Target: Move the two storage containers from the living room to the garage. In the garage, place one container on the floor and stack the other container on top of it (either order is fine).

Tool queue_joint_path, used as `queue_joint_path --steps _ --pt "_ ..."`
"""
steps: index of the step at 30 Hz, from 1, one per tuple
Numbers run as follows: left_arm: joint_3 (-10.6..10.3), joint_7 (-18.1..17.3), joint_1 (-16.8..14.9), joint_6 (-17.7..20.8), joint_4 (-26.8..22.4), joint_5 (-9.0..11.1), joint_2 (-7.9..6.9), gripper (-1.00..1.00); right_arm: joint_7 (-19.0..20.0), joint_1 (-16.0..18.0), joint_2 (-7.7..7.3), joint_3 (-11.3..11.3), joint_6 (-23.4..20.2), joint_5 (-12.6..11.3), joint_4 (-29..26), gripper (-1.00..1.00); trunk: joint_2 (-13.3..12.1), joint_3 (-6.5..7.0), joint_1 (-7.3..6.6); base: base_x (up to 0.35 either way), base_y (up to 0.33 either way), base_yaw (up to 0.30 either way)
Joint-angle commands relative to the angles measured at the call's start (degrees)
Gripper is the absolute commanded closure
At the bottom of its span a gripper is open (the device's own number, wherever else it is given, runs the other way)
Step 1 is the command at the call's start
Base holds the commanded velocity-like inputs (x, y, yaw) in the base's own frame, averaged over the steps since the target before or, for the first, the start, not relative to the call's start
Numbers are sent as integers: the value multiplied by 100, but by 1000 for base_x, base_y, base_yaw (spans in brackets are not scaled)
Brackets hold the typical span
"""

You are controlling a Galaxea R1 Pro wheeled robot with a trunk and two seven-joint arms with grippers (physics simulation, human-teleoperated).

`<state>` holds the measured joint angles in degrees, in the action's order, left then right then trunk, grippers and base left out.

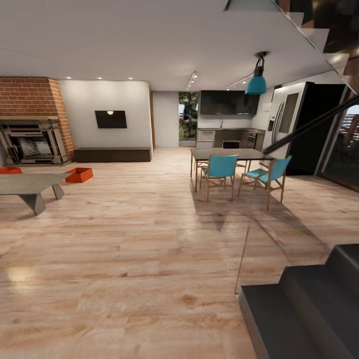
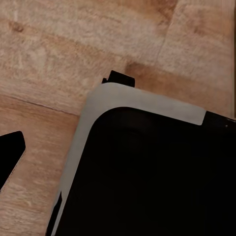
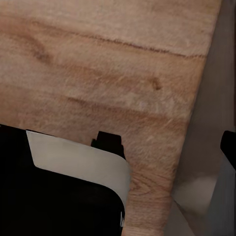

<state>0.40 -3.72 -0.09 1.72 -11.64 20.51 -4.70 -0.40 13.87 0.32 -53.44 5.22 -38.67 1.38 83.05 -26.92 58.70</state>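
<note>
2 orange bins (image 1: 79, 174) (image 1: 10, 170) on liv. rm floor (image 1: 139, 239), 2 chairs (image 1: 219, 172).

Two orange-red storage containers (image 1: 79, 174) (image 1: 10, 170) sit on the pale, grained wood plank floor (image 1: 139, 249). The fireplace (image 1: 32, 119) is red brick, the chairs (image 1: 219, 169) teal, the pendant lamp (image 1: 256, 85) blue, the stairs (image 1: 309, 304) dark grey, the low table (image 1: 27, 184) grey.
</note>
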Motion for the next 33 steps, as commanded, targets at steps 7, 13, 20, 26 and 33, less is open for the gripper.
queue_joint_path --steps 7,13,20,26,33 --pt "9 -24 -1 21 -5 41 -22 -100 -4 5 3 -38 48 -22 11 -100 2 -6 3 321 0 179" --pt "9 -24 -2 21 -5 41 -22 -100 -4 2 3 -36 49 -19 11 -100 2 -6 3 322 0 265" --pt "7 -24 -3 21 -5 41 -22 -100 -4 3 2 -35 49 -24 11 -100 2 -6 3 322 0 270" --pt "5 -24 -1 21 -3 39 -22 -100 -4 2 3 -35 49 -26 11 -100 2 -6 3 322 0 270" --pt "4 -24 -1 21 1 37 -16 -100 -4 5 3 -35 49 -26 11 -100 2 -6 3 322 0 270"
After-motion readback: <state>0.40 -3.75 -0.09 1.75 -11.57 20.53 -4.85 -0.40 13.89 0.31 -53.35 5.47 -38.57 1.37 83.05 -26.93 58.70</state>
